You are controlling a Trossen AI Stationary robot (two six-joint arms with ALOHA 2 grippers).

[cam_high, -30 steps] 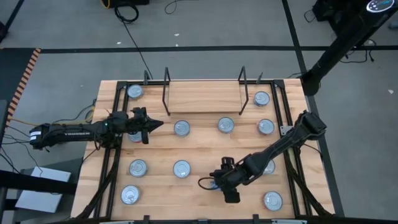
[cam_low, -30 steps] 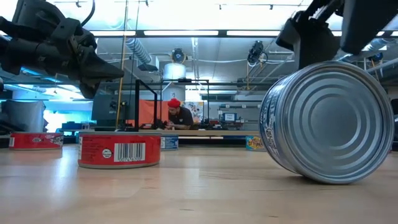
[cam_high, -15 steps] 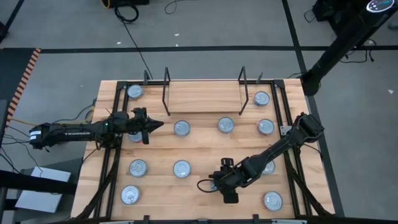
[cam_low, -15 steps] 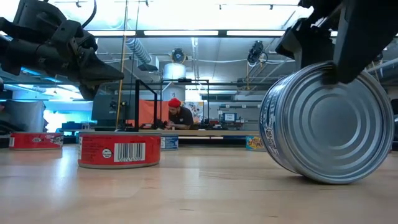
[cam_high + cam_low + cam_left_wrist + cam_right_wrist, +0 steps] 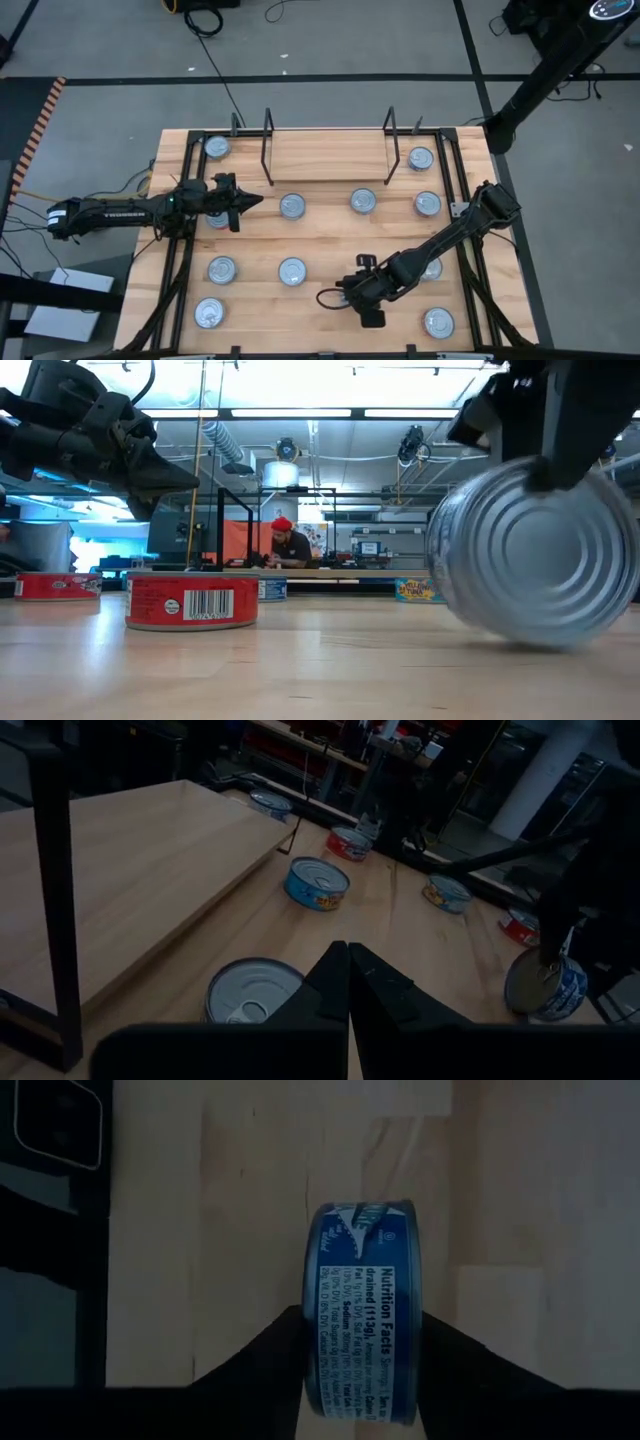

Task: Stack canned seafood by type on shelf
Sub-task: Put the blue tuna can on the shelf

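Right tool (image 5: 362, 1348) now tighter around blue tin (image 5: 362, 1290)

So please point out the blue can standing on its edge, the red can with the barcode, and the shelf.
blue can (image 5: 364, 1315): right wrist view, on its side label.
red can (image 5: 192, 603): low view, on its barcode label.
shelf (image 5: 325, 155): high view, on the bare wooden board.

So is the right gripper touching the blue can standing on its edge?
Touching. The right wrist view shows the right gripper with a finger against each flat face of the blue can.
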